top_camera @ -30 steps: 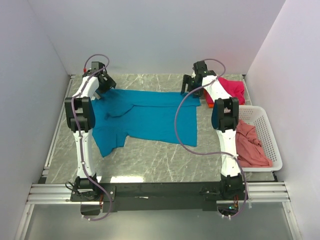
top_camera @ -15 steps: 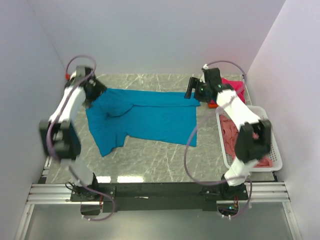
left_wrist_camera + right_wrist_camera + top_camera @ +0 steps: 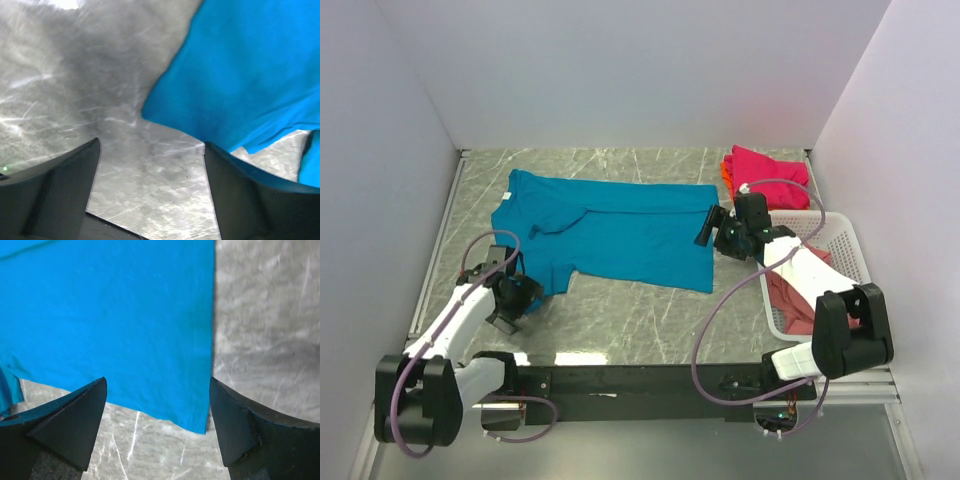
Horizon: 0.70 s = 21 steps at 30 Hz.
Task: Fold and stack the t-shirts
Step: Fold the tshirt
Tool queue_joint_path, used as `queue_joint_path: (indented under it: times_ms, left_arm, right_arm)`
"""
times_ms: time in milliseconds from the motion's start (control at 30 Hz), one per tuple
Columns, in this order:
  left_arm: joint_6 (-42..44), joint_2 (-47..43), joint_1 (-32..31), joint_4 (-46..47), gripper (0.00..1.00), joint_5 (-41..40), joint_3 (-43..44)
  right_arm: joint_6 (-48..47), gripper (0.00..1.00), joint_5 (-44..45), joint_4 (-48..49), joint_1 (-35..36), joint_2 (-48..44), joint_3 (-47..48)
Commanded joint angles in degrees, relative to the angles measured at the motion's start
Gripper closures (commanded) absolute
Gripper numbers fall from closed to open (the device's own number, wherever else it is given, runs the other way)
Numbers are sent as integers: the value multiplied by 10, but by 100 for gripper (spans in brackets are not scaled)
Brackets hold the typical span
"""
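- Teal-blue t-shirt lies spread flat, its far side folded over, on the surface, toward the far-left corner.
- Left tool, jaws apart and empty, hovers by the near sleeve.
- Right tool, also open and empty, sits at the hem.
- Magenta-pink t-shirt and orange t-shirt lie at the far-right corner.
- Salmon t-shirt is in the basket.
- Judged: folding is under way and a small stack is evident.
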Motion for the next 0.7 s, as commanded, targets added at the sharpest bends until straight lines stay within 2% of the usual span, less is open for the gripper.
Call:
queue_joint_path:
  times_ms: [0,67,200,333,433,533,600,667]
  left_arm:
    - [-27,-10,0,30,15,4,-12]
    - [-20,21,0,28,19,-5,-1]
    - [-18,74,0,43,33,-32,7]
    - [-13,109,5,66,39,-42,18]
    - [-2,127,9,77,48,-45,25]
    - [6,140,11,89,75,-45,28]
    - [7,147,13,94,99,-51,31]
    - [22,155,14,100,99,-53,40]
  right_arm:
    - [13,11,5,34,-4,-36,-15]
    - [13,11,9,29,-4,-38,-24]
    - [14,11,9,21,-2,-47,-42]
    - [15,11,16,10,3,-56,-53]
    - [12,11,27,-8,14,-63,-57]
    - [8,12,47,-36,36,-73,-60]
    - [8,12,54,-62,47,-81,-67]
    - [13,12,68,-84,66,-88,-75]
